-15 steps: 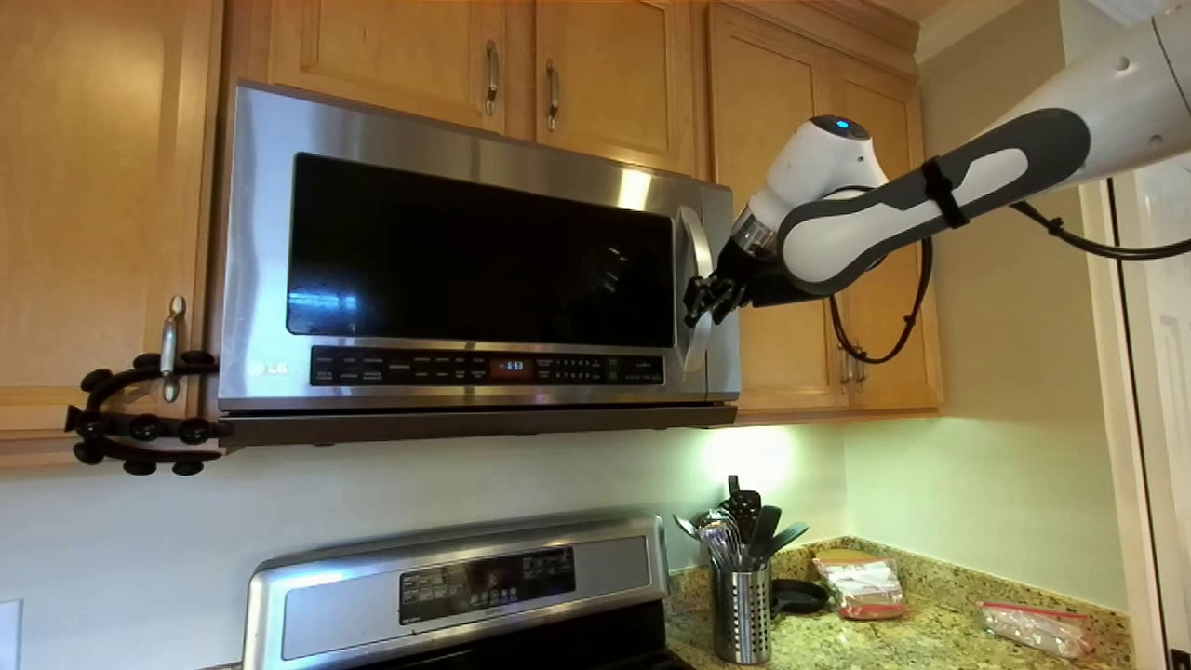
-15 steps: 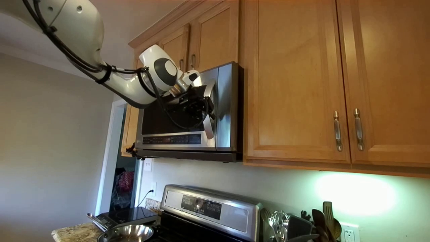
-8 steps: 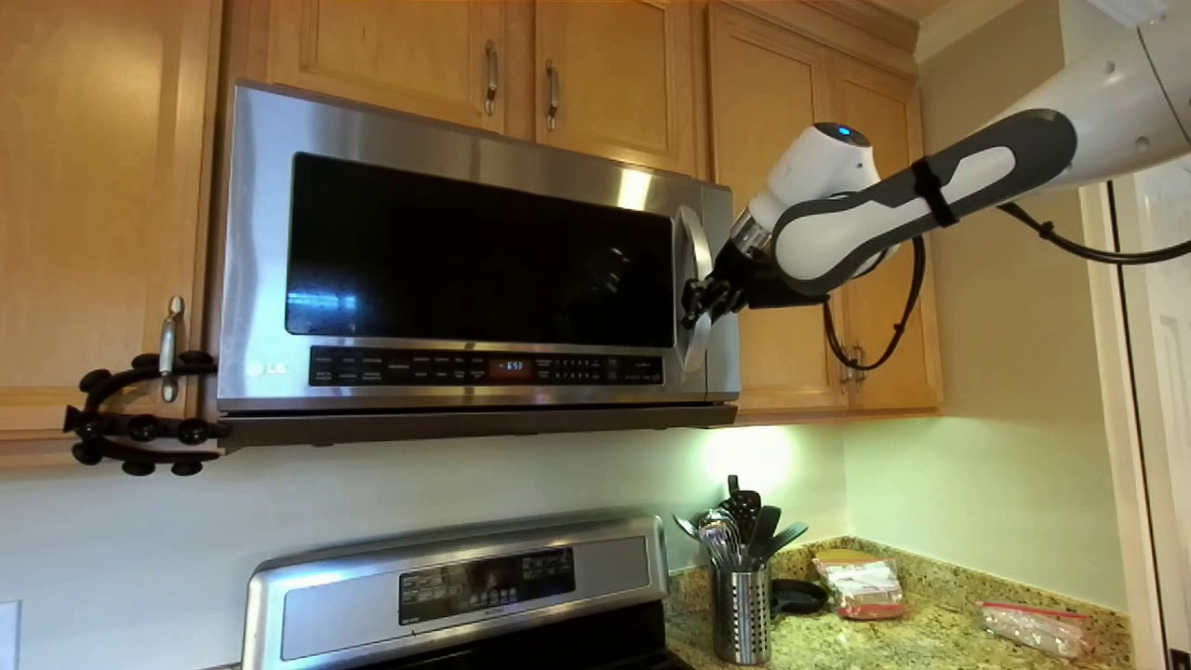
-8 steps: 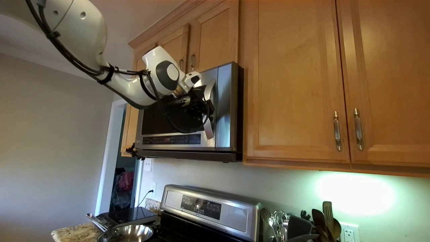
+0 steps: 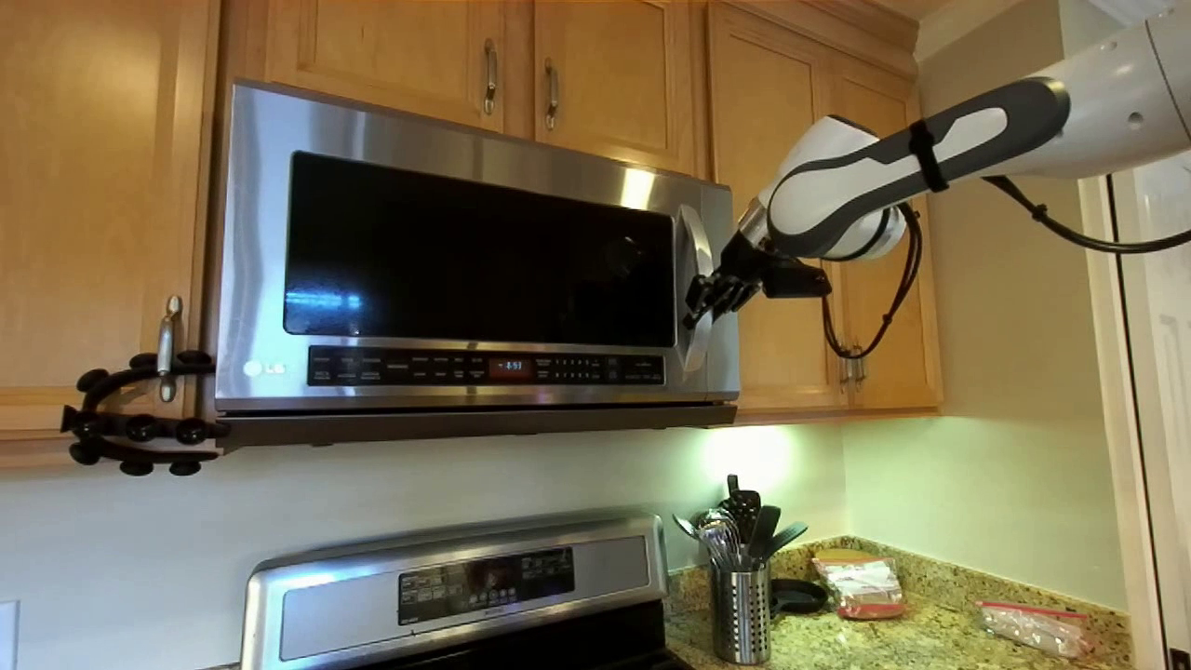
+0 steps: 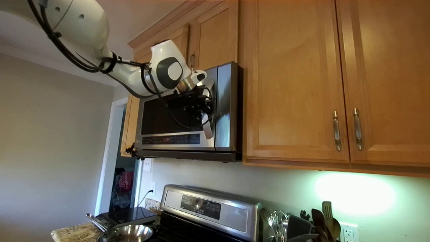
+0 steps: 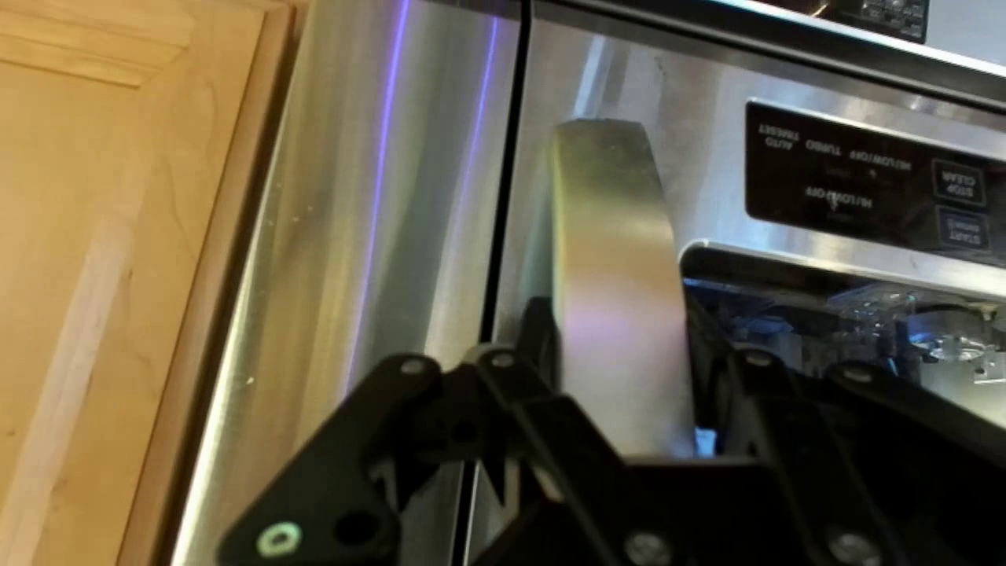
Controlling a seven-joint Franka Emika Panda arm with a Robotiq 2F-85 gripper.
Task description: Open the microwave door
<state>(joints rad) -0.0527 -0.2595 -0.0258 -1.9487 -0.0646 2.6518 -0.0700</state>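
Observation:
The microwave door (image 5: 484, 251) is a steel-framed panel with a dark glass window. It stands closed in both exterior views, flush with the steel side panel. Its curved steel handle (image 5: 695, 233) stands upright at the door's right edge. In the wrist view the handle (image 7: 617, 259) runs between the black fingers of my gripper (image 7: 621, 326). The left finger (image 7: 541, 334) lies against the handle's one side, and the right finger is close against the other. The gripper also shows at the handle's middle in both exterior views (image 5: 698, 302) (image 6: 203, 109). The contact on the right side is dark.
Wooden cabinets (image 5: 772, 121) stand above and beside the microwave. A stove (image 5: 465, 586) is below it. A utensil holder (image 5: 742, 614) stands on the counter. A black flexible tripod (image 5: 140, 428) hangs at the microwave's far side. A pan (image 6: 129, 232) is on the stove.
The wrist and forearm have tilted and risen slightly, with the gripper staying at the handle. The microwave door has not visibly moved.

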